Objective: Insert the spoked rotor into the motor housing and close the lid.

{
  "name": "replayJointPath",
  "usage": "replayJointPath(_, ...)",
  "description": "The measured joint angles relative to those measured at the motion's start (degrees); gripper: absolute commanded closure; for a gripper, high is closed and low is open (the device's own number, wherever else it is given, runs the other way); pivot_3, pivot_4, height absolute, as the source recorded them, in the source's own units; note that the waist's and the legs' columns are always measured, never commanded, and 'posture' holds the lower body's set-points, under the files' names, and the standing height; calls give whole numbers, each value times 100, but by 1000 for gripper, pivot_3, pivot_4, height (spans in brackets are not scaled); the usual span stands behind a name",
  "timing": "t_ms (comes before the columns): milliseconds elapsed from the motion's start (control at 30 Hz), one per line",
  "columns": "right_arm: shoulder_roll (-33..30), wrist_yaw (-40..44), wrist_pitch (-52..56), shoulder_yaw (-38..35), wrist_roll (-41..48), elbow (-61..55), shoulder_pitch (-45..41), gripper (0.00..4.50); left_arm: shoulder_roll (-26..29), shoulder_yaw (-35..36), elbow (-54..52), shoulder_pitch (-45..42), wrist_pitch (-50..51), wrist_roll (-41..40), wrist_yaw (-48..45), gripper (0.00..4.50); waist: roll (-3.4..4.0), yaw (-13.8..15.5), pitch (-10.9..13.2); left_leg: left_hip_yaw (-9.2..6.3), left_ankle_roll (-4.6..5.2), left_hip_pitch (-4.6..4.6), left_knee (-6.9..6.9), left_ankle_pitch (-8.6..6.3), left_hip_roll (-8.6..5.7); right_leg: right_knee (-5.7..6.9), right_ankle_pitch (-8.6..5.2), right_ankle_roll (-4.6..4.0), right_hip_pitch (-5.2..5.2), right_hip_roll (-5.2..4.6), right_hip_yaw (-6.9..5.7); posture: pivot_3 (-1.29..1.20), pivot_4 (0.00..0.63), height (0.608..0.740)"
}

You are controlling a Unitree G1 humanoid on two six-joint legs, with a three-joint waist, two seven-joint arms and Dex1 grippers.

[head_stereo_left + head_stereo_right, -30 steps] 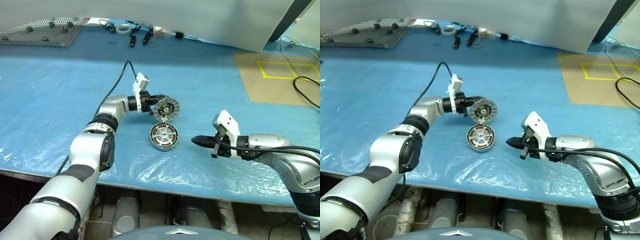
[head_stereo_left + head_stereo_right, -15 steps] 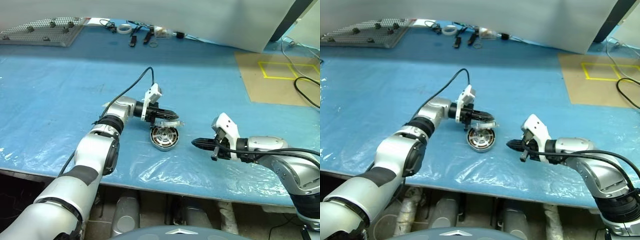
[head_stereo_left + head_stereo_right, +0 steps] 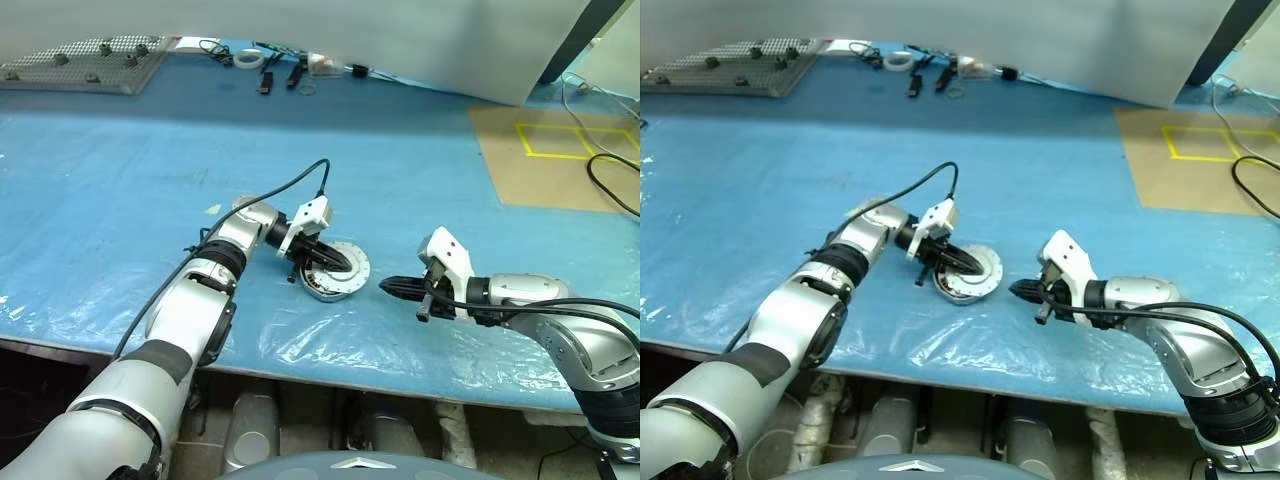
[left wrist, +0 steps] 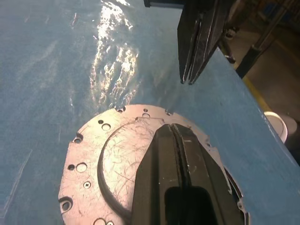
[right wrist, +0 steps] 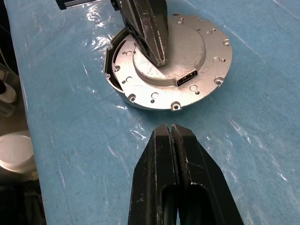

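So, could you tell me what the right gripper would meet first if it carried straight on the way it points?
Most likely the lid resting on the motor housing: the right gripper points at its near edge across bare blue sheet.

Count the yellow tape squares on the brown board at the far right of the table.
2 show. One full square lies on the brown board; a second square sits beside it, cut by the picture's edge. More may lie beyond the edge.
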Motion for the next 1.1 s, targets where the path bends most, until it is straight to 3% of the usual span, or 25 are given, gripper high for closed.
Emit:
replayJointPath(367, 188, 5, -114, 85, -4, 177, -124, 4500, 168, -327, -234, 163, -43, -501, -2, 4475, 2, -5, -1, 2, 1, 2, 1, 1, 0, 0, -1, -2, 4, -1, 0, 0, 150, 740)
replayJointPath(767, 418, 127, -148, 85, 106, 350, -445, 4500, 235, 814, -851, -19, 978, -1097, 145, 4475, 3, -19, 0, 4, 1, -3, 0, 1, 1, -1, -1, -3, -1, 0, -1, 0, 150, 740)
replayJointPath(933, 457, 189, -316, 89, 91, 562, -668, 4500, 385, 1258, -1965, 211, 1654, -1466, 612, 4475, 5, -37, 0, 6, 1, -4, -3, 2, 1, -1, -6, -10, -4, -1, 1, 0, 150, 740)
replayJointPath(1100, 598, 283, -523, 85, 87, 908, -1231, 4500, 568, 1475, -3987, 1451, 2550, -1827, 1503, 4475, 11, -116, -1, 12, 1, -12, -6, 2, 6, 5, -17, -30, -18, 1, 4, 0, 150, 740)
